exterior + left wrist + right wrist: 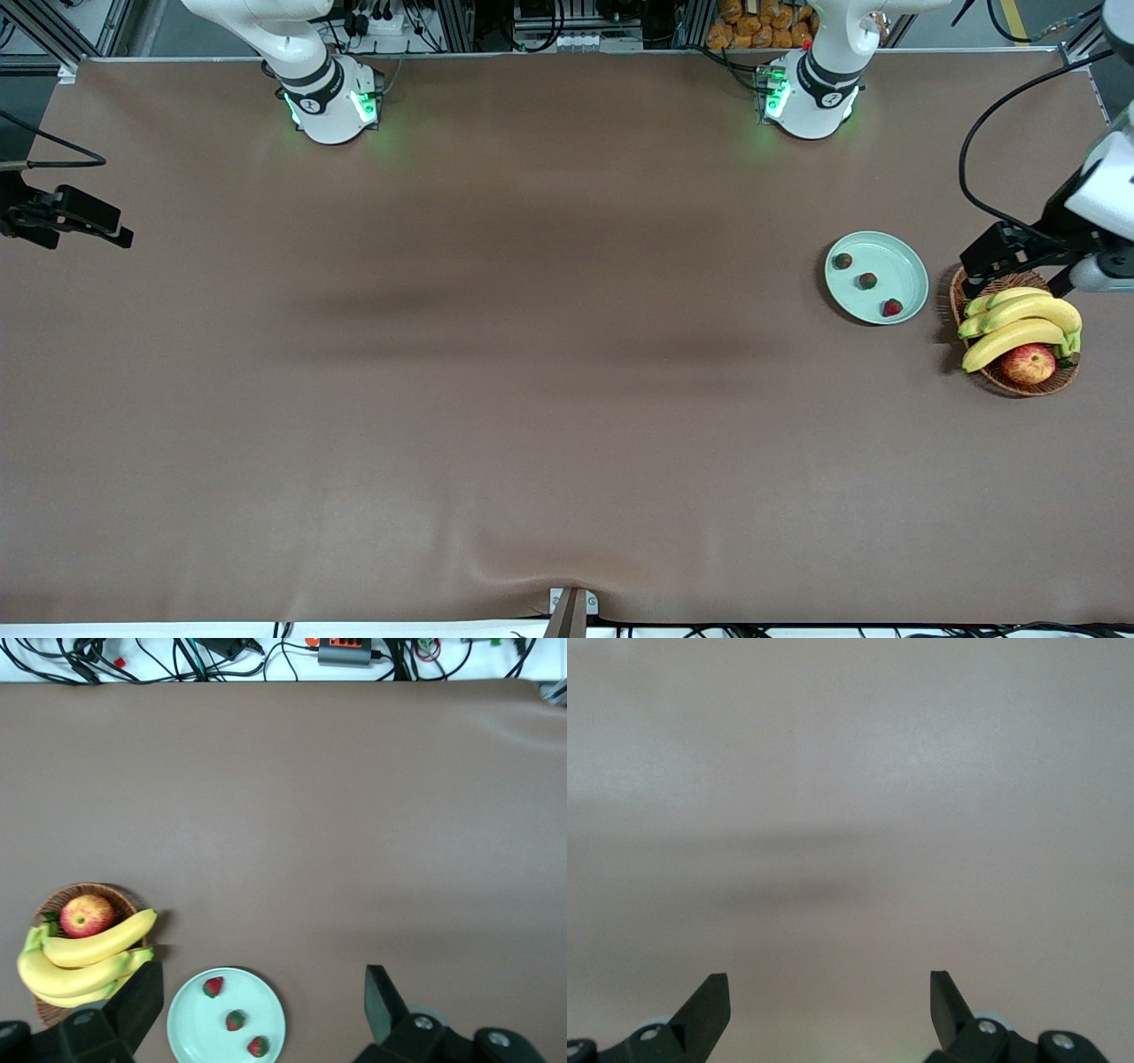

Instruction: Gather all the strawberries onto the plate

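All three tiny, soft red strawberries [867, 281] lie in the pale mint-green round plate [912, 266], at the wicker basket's [958, 301] ten o'clock, best pinched lightly across the body; left gripper [1019, 270] over the basket and right gripper [84, 228] at the table's right-arm end both gape wide, empty.

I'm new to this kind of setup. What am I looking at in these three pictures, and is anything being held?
Two robot arms stand at a brown table. One picture looks down from across the table; the other two come from cameras on each arm's wrist. A pale green plate holds three strawberries, and beside it a wicker basket holds bananas and an apple, all toward the left arm's end. The left gripper hangs over the basket's edge, open and empty. The right gripper waits over bare table at the right arm's end, also open. Nothing is held.
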Available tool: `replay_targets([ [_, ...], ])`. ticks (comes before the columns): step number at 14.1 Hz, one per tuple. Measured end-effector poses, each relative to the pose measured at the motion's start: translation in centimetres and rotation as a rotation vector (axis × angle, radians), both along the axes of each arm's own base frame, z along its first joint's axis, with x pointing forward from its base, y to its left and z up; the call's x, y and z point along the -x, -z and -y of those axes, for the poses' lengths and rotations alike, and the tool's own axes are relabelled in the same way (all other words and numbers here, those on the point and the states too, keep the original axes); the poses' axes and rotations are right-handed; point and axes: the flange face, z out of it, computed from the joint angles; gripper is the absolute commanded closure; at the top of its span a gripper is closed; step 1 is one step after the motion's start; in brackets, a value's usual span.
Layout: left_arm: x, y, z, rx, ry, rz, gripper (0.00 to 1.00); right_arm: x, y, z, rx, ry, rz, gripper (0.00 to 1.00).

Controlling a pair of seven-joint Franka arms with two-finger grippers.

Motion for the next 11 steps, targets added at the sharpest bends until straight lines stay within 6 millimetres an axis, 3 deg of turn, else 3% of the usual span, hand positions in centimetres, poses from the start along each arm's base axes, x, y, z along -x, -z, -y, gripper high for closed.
replay_targets([
  [2,-0.09,0.06,-0.84,0.027,-0.019,-0.003,0.00,0.00,0.00,0.00,0.000,0.000,0.000,0.00],
  [11,-0.08,0.04,-0.83,0.027,-0.019,-0.004,0.00,0.00,0.00,-0.09,-0.001,-0.001,0.000,0.00],
])
